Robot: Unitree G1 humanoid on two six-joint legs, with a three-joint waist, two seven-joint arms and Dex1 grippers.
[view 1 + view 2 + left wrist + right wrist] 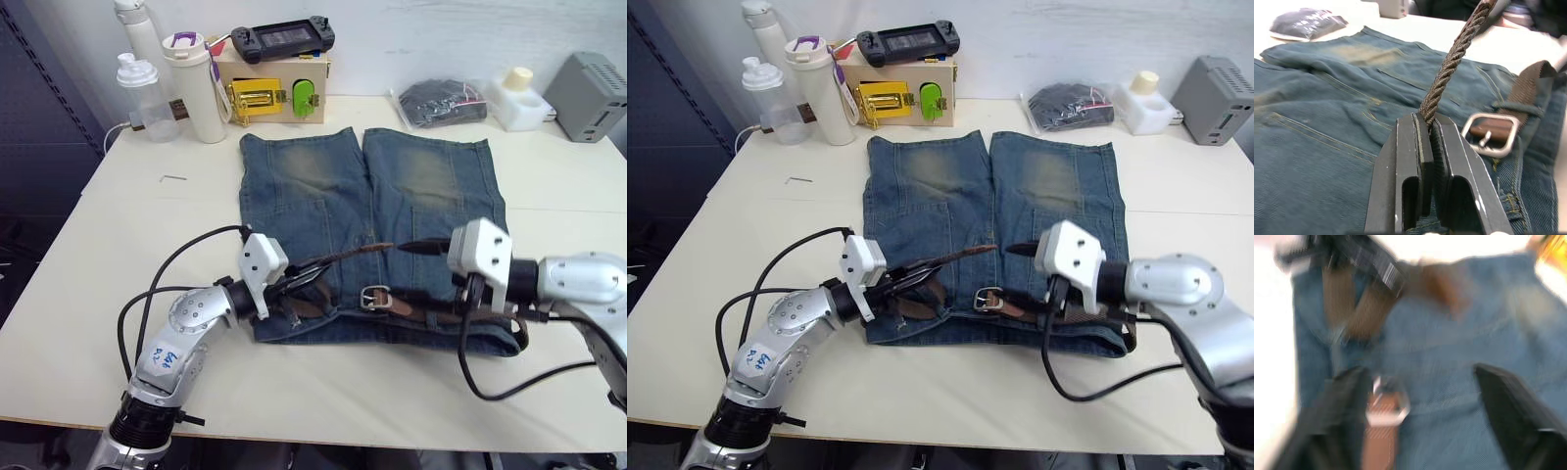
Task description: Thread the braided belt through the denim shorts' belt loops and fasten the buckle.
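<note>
Left wrist view: the left gripper [1429, 128] is seen pinched on the free end of the braided belt [1449, 66], a dark brown strap of coarse twisted weave that rises from between the flat black fingers [1405, 161] and slants up and away. Beside it lies the buckle [1492, 135], a silver rectangular metal frame with a single prong across a smooth brown band. A blue denim belt loop [1520, 106] is seen crossing the strap just beyond the buckle.

From the head views, the denim shorts [323, 211] are laid flat on the cream table [118, 274], waistband nearest the robot and legs pointing away, with yellowish worn patches on the faded cloth. The belt's long axis runs along the waistband from left to right, while its lifted end stretches toward the right gripper [1024, 250]. That gripper's fingers [1513, 416] are spread wide over the shorts, nothing being held between them.
</note>
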